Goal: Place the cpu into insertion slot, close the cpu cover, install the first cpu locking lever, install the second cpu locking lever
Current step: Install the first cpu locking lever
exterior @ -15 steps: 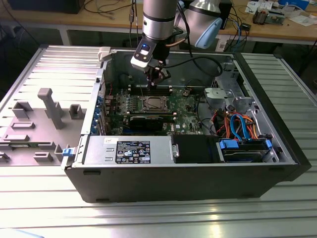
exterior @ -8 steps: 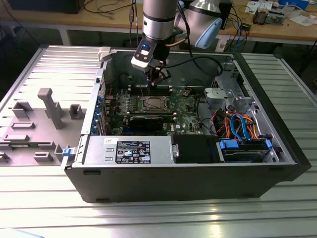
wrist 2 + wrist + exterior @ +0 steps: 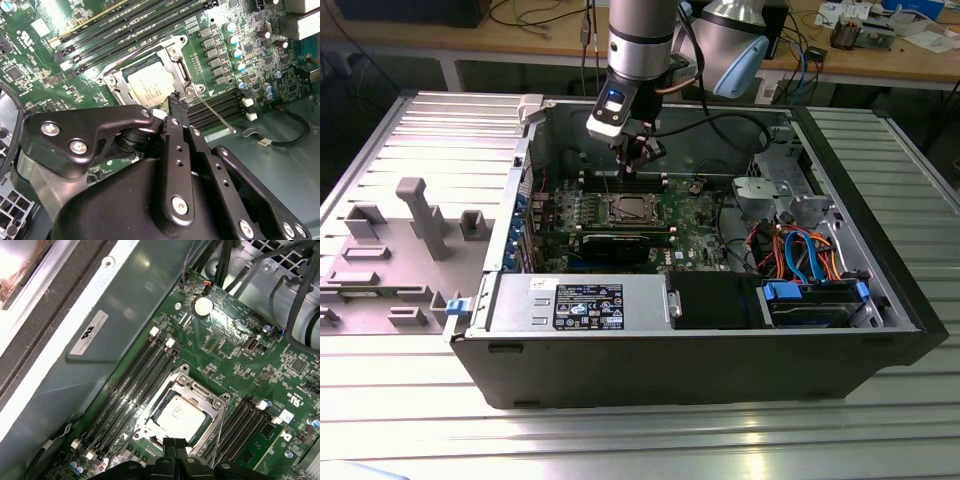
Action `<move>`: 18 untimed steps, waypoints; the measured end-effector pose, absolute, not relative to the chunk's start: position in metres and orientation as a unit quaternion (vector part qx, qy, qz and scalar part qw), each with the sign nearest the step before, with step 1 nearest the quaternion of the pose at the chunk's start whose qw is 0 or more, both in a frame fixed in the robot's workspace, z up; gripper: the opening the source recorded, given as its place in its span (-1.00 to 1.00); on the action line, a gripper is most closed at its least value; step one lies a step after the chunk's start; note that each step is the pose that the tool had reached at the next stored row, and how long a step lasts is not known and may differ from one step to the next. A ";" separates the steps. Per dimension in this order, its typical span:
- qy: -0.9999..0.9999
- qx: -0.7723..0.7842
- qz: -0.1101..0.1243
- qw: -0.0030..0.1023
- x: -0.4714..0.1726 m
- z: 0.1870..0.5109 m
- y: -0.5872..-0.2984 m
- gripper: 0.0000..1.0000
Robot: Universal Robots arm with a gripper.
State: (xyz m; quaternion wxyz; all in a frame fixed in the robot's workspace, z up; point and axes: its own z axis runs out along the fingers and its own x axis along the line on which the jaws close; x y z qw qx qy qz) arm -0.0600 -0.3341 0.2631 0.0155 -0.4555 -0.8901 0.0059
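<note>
The cpu [image 3: 179, 415], a flat silver-grey square, lies in the insertion slot [image 3: 625, 208] on the green motherboard; it also shows in the second wrist view [image 3: 149, 85]. The cpu cover [image 3: 201, 389], a silver frame, lies flat around it [image 3: 176, 59]. A thin locking lever rod [image 3: 216, 114] sticks out at an angle from one corner of the socket; in the first wrist view it is the thin locking lever wire [image 3: 218, 432] beside the frame. My gripper [image 3: 642, 150] hangs just above the socket's edge, its black fingertips [image 3: 175, 442] pressed together, shut with nothing between them [image 3: 177, 100].
Long black memory slots [image 3: 135, 385] flank the socket on both sides. The open computer case [image 3: 500, 300] has a grey side wall [image 3: 100, 355] close by, a black graphics card [image 3: 615, 243], a power supply [image 3: 580, 302] in front, and drive bays with coloured cables [image 3: 800, 255] on the exterior view's right.
</note>
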 end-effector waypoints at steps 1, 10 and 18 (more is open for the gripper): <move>-0.892 -0.452 0.006 0.015 -0.060 0.263 -0.334 -0.79; -0.901 -0.433 0.006 0.015 -0.060 0.263 -0.334 -0.79; -0.909 -0.416 0.007 0.015 -0.060 0.263 -0.334 -0.79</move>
